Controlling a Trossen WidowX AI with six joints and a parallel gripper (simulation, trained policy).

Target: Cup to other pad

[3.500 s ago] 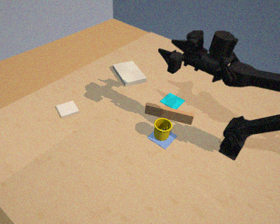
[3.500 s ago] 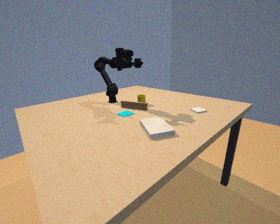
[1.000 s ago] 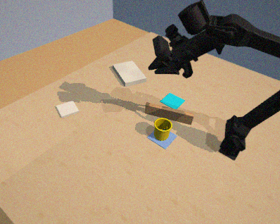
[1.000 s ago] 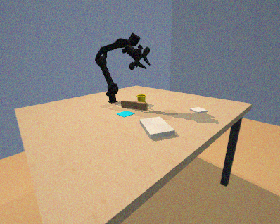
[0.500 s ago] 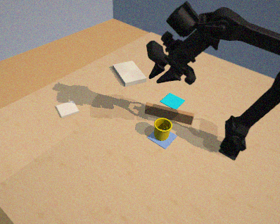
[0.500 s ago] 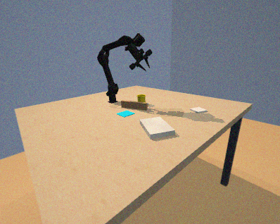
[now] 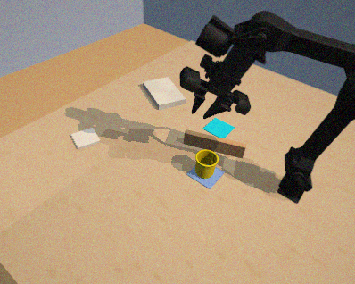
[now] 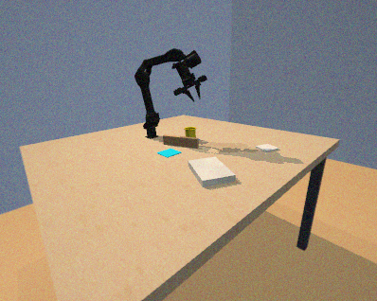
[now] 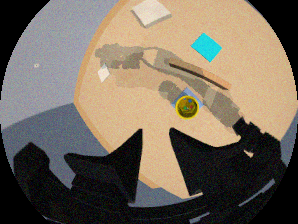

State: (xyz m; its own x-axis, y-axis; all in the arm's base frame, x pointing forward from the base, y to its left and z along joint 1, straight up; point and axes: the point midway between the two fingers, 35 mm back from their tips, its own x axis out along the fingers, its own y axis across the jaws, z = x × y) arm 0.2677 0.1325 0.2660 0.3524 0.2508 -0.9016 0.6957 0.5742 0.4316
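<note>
A yellow cup [image 7: 206, 164] [image 8: 190, 132] [image 9: 186, 104] stands upright on the blue pad [image 7: 209, 184] [image 9: 188, 92]. Small coloured marbles [image 9: 188, 107] show inside the cup in the wrist view. The cyan pad [image 7: 218, 128] [image 8: 170, 152] [image 9: 206, 47] lies bare on the other side of a low wooden barrier. My gripper [image 7: 198, 115] [image 8: 196, 100] [image 9: 156, 131] is open and empty, with its fingers partly apart. It hangs high above the table, pointing down, and is well clear of the cup.
The low wooden barrier [image 7: 215, 143] [image 8: 181, 141] [image 9: 199, 75] stands on edge between the two pads. A large white block [image 7: 164, 93] [image 8: 211, 171] [image 9: 151, 12] and a smaller white block [image 7: 85, 138] [image 8: 267, 148] [image 9: 103, 73] lie farther out on the table. The arm's shadow crosses the table.
</note>
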